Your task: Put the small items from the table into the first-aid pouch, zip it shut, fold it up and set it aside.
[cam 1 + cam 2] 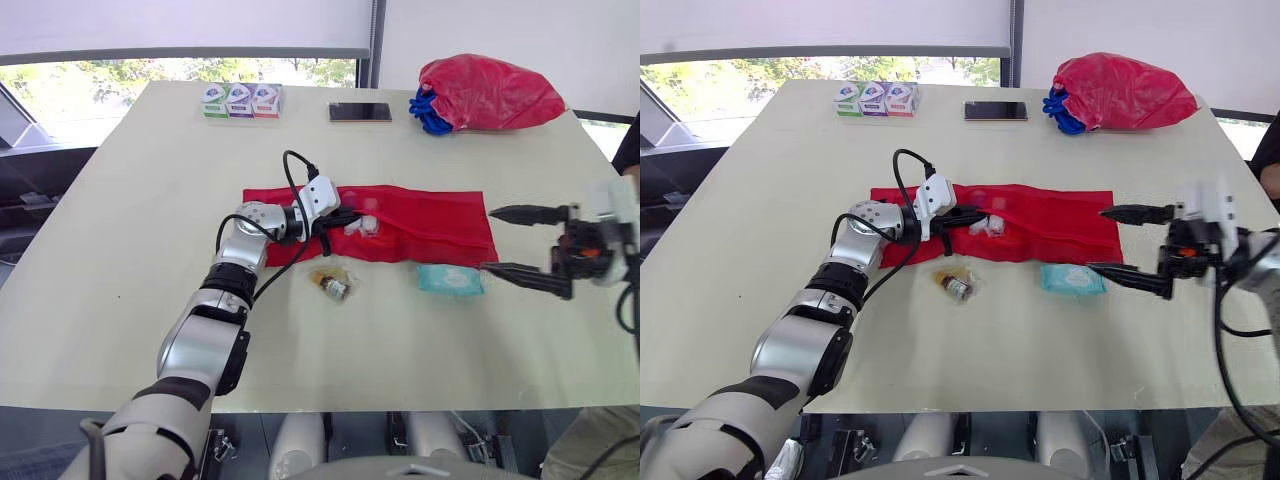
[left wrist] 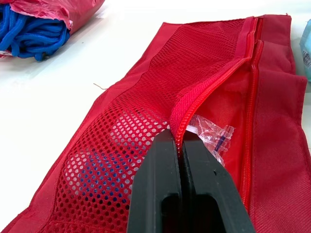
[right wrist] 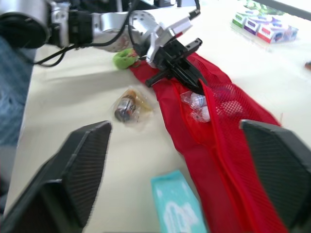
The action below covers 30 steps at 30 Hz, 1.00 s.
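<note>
The red first-aid pouch (image 1: 430, 225) lies unfolded flat at the table's middle, its mesh pocket unzipped. My left gripper (image 1: 345, 218) is shut on the pouch's zipper edge (image 2: 187, 109) and holds the flap up. A clear plastic packet (image 2: 211, 136) lies just inside the opening. On the table in front of the pouch lie a small brown bottle in a clear bag (image 1: 332, 284) and a teal wipes packet (image 1: 450, 279). My right gripper (image 1: 488, 240) hovers open just right of the pouch's right end, above the wipes packet, with nothing between its fingers.
A red plastic bag with blue rope (image 1: 488, 92) sits at the far right of the table. A dark phone (image 1: 360, 111) and three small boxes (image 1: 240, 100) lie along the far edge. A person's dark sleeve (image 1: 630, 150) shows at the right edge.
</note>
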{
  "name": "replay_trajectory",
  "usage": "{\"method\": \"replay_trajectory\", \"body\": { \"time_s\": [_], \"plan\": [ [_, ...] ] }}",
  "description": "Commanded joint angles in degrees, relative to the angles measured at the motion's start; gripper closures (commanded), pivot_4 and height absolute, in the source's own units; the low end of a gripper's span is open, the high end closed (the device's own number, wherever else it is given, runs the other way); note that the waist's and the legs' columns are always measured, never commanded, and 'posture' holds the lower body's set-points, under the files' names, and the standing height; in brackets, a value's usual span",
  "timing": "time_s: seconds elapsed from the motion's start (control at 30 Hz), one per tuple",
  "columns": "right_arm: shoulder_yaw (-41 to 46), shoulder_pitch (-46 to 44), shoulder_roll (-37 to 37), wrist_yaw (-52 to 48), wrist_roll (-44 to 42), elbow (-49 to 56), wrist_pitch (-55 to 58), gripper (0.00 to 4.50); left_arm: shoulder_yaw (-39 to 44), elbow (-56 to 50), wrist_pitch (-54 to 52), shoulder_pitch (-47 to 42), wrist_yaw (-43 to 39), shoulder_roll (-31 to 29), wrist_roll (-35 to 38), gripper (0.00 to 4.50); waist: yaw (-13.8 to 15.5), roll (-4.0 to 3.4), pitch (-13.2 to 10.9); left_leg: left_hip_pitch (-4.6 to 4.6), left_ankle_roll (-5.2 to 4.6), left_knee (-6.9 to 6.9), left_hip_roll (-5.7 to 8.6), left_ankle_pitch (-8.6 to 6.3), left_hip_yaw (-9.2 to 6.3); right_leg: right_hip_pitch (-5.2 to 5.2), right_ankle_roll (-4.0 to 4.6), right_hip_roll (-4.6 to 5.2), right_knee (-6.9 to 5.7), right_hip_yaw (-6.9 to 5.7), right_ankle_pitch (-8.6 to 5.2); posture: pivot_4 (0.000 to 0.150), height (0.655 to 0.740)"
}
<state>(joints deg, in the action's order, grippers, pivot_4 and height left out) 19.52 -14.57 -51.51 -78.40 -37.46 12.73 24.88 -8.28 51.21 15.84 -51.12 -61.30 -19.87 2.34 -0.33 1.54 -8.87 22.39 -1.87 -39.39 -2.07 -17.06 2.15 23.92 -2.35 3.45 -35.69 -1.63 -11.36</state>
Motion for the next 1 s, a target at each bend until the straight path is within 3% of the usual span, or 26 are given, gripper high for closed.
{"method": "replay_trajectory", "body": {
  "time_s": [0.03, 0.17, 0.37, 0.6, 0.73, 1.0],
  "plan": [
    [2.8, -1.5, -2.8, -4.0, -2.4, -1.8, -2.0, 0.06, 1.0, -0.1, 1.4, -1.4, -0.6, -0.6, 0.3, 4.50, 0.0, 0.00, 0.0, 0.00, 0.00, 0.00, 0.00, 0.00, 0.01, 0.00, 0.00, 0.00, 0.00, 0.00, 0.00, 0.150, 0.7400],
    [2.1, -3.1, -4.9, -5.0, -3.2, -3.6, -1.3, 0.06, 1.0, 0.4, 1.5, -1.8, -0.9, -0.7, 0.2, 4.50, 0.0, 0.00, 0.0, 0.00, 0.01, -0.02, 0.00, 0.00, 0.05, 0.00, 0.00, 0.02, 0.00, 0.04, 0.00, 0.150, 0.7400],
    [-5.4, -2.7, -3.4, -0.1, 1.3, 0.9, -1.2, 0.06, 0.7, 1.2, 1.8, -2.7, -1.5, -0.8, -0.2, 4.50, 0.2, 0.00, 0.0, 0.00, 0.01, -0.02, -0.01, 0.01, 0.04, 0.00, 0.00, 0.01, -0.01, 0.03, 0.00, 0.150, 0.7400],
    [-16.2, -4.0, 6.2, 11.3, 3.7, 9.5, 1.2, 0.06, 0.2, 1.0, 2.0, -3.4, -0.7, -0.8, -1.6, 4.50, 0.3, 0.00, 0.0, 0.01, 0.03, -0.06, 0.00, 0.01, 0.04, 0.01, 0.00, 0.01, -0.05, 0.02, 0.00, 0.150, 0.7400],
    [-24.9, -5.9, 8.9, 15.6, 12.6, 8.2, -0.7, 0.06, 0.1, 0.7, 1.8, -3.4, -0.9, -0.9, -1.9, 4.50, 0.6, 0.01, 0.0, 0.01, 0.03, -0.10, 0.01, 0.01, 0.06, 0.01, 0.00, 0.02, -0.06, 0.03, 0.00, 0.150, 0.7400],
    [-36.8, -8.1, 22.8, 21.9, 20.0, 2.9, -4.7, 0.06, -0.3, 0.6, 1.9, -2.6, -0.4, -1.7, -3.2, 4.50, 1.0, 0.00, 0.0, 0.04, 0.06, -0.12, -0.04, 0.03, 0.05, 0.02, 0.01, -0.08, -0.08, 0.02, 0.00, 0.150, 0.7400]
  ]
}}
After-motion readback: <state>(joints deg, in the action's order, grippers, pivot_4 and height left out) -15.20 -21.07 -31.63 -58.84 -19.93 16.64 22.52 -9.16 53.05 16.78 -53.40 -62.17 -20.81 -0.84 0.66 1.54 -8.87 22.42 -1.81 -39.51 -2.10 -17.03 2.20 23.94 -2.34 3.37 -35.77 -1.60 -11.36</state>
